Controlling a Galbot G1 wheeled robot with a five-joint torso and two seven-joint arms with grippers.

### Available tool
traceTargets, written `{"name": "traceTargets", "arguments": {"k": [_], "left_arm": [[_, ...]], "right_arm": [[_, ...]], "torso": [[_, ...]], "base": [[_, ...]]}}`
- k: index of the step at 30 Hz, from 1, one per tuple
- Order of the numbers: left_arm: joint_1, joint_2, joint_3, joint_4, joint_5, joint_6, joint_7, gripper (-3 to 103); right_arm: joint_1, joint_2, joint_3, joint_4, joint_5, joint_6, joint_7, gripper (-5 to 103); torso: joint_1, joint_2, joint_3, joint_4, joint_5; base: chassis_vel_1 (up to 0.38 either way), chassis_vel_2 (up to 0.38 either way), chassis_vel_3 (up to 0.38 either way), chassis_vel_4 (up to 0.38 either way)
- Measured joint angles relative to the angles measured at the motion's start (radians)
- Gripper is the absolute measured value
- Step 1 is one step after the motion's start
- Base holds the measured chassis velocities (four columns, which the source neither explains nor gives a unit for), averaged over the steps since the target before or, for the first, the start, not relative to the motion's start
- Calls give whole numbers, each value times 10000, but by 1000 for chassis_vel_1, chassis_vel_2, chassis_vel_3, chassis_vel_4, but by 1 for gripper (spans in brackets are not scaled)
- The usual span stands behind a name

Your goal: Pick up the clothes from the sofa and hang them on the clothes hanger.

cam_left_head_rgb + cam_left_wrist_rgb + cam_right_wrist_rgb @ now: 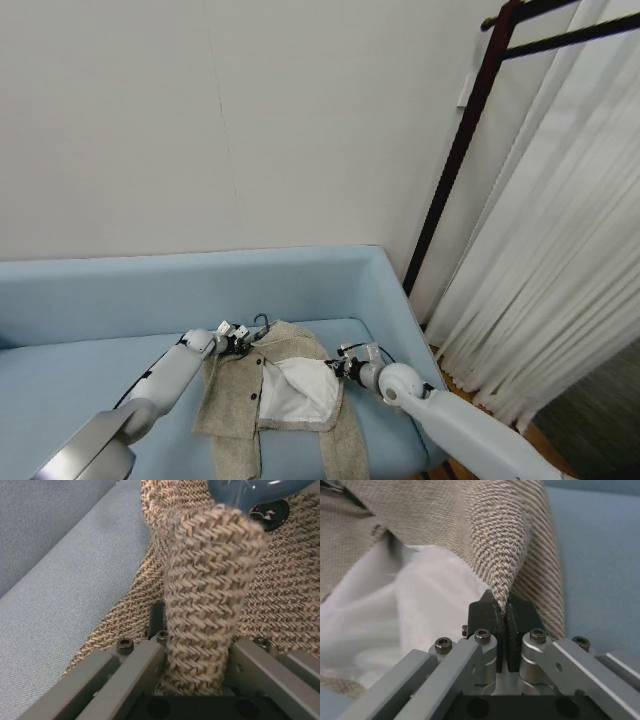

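Note:
A beige tweed jacket [232,392] with a white lining [296,390] lies on the light blue sofa [100,295], on a hanger whose dark hook [262,321] points at the backrest. My left gripper [238,341] is at the jacket's left shoulder. In the left wrist view it [196,632] is shut on a thick fold of the tweed [210,575], under the pale blue hanger [250,490]. My right gripper [341,365] is beside the white lining, pads [490,616] pinched on the fabric's edge [506,545].
A dark brown clothes rack [458,155] stands right of the sofa, its top bars [560,35] high up. White curtains [560,250] hang behind it. The sofa's right armrest [385,300] lies between jacket and rack. A plain wall [200,120] is behind.

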Motion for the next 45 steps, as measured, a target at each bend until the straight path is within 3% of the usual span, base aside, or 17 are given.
{"name": "traceTargets", "arguments": {"k": [6,24,31,36,39,42,44,45], "left_arm": [[-31,-54,-1,70,12,-12,-10,4],[50,-11,-32,-123,30,-2,-41,4],[43,-15,-48,-161,28,16,-65,4],[66,2,-116,-233,11,27,-115,4],[87,-7,-181,-257,-3,44,-175,4],[165,13,-252,-395,-100,41,-312,4],[200,50,-255,-472,-137,41,-341,4],[237,95,-250,-554,-165,37,-372,4]], "right_arm": [[-105,16,-650,1181,-851,51,-12,2],[134,700,-3629,1587,-2487,439,-11,-2],[184,942,-4132,1739,-2118,389,1027,24],[289,292,-3929,2397,-1637,378,1198,45],[335,3,-3875,2717,-1512,395,1298,51],[511,-244,-3329,3189,-880,318,1456,67],[655,-208,-3032,3151,-585,222,1458,67],[855,-101,-2703,2922,-292,165,1402,73]], "torso": [[-1,0,0,3,-1],[1,-1,2,1,-2],[1,-2,2,2,-3],[1,-2,3,1,-3],[1,-1,3,0,-3],[1,-2,3,0,-3],[1,-1,3,-2,-4],[1,-1,3,-2,-3]], "base": [[0,0,0,0],[0,0,0,0],[0,0,0,0],[0,0,0,0],[0,0,0,0],[0,0,0,0],[0,0,0,0],[0,0,0,0]]}}
